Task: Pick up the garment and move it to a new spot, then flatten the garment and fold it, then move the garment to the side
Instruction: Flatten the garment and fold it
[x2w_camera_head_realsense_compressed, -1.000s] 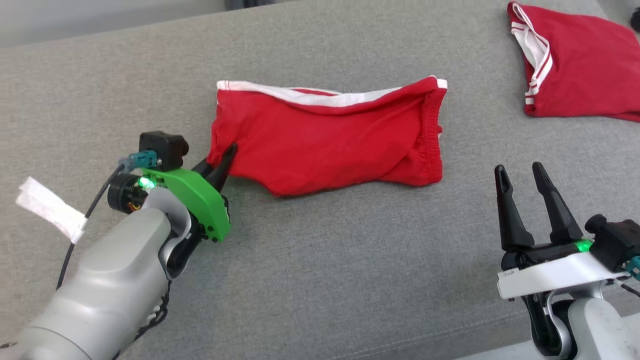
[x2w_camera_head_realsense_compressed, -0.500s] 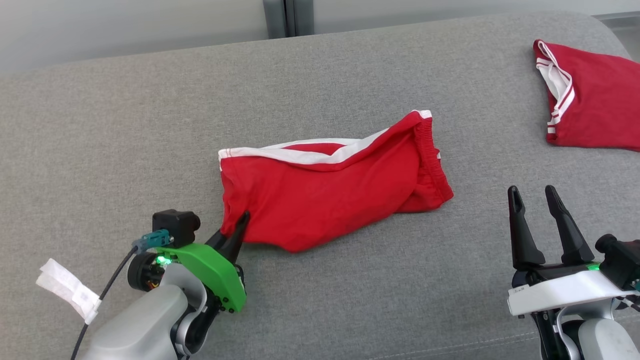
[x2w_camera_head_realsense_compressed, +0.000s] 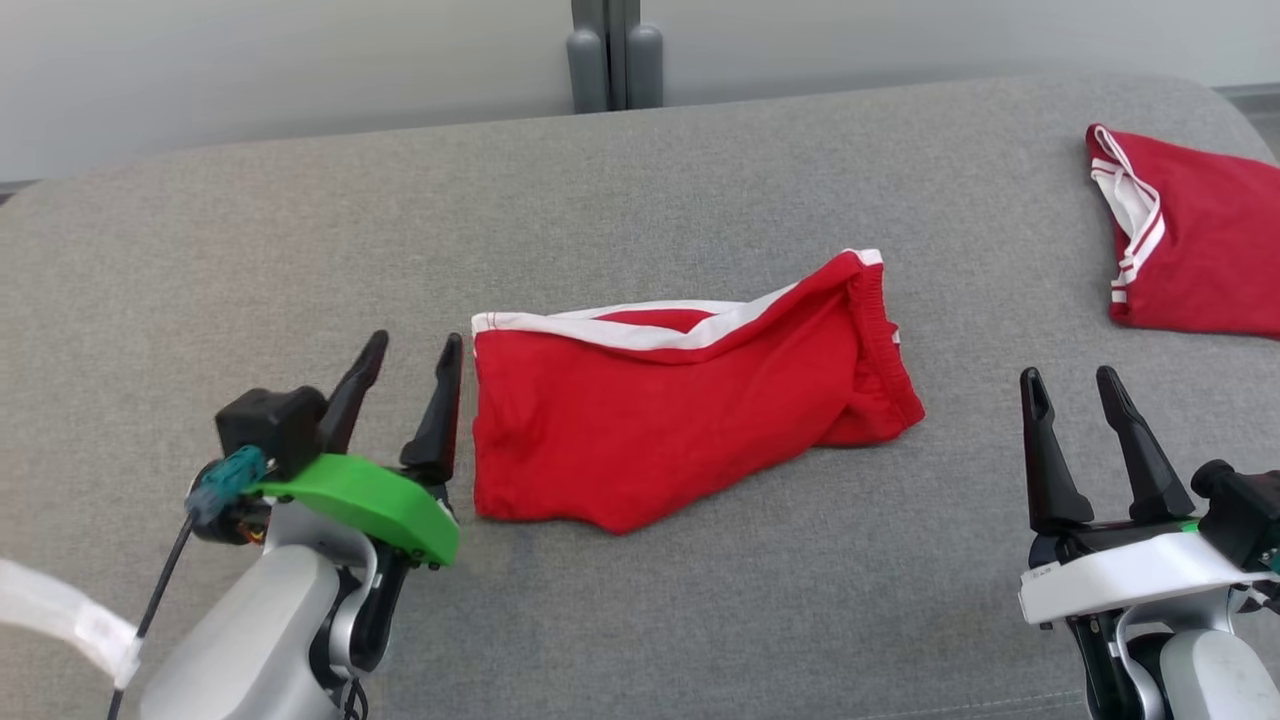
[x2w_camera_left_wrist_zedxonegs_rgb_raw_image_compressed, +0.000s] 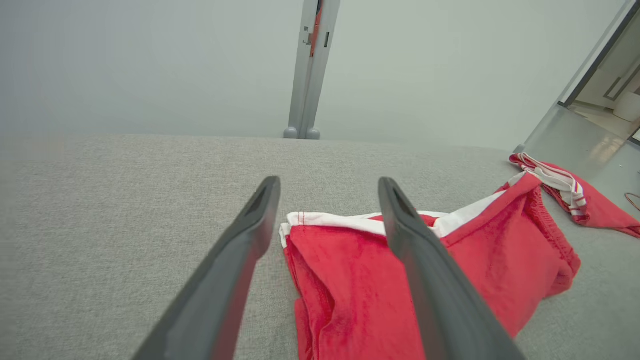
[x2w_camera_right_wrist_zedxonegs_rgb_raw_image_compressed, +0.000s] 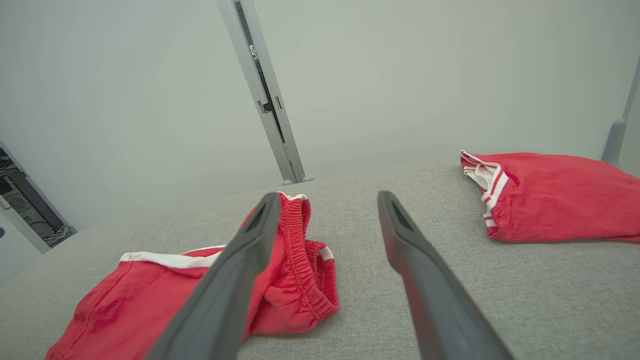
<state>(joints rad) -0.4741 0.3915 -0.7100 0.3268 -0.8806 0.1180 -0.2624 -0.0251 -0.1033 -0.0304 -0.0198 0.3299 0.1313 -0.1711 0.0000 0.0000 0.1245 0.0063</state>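
Note:
A folded pair of red shorts with white trim (x2w_camera_head_realsense_compressed: 660, 420) lies in the middle of the grey cushion (x2w_camera_head_realsense_compressed: 300, 250), elastic waistband to the right. My left gripper (x2w_camera_head_realsense_compressed: 410, 350) stands open just left of the shorts' left edge, fingers apart and holding nothing. From the left wrist camera the shorts (x2w_camera_left_wrist_zedxonegs_rgb_raw_image_compressed: 360, 285) lie under and beyond the right finger. My right gripper (x2w_camera_head_realsense_compressed: 1070, 385) is open over bare cushion, to the right of the shorts and clear of them. The right wrist camera shows the shorts' waistband end (x2w_camera_right_wrist_zedxonegs_rgb_raw_image_compressed: 300, 280) behind the left finger.
A second folded red garment with white stripes (x2w_camera_head_realsense_compressed: 1190, 250) rests at the cushion's far right, also seen as a red garment (x2w_camera_right_wrist_zedxonegs_rgb_raw_image_compressed: 550, 195). A grey post (x2w_camera_head_realsense_compressed: 610, 55) rises behind the cushion. A white tag (x2w_camera_head_realsense_compressed: 70, 615) hangs by my left arm.
My left gripper has let go of the shorts' lower left corner, opened and swung upright beside their left edge. The camera has tilted up, shifting the whole picture downward.

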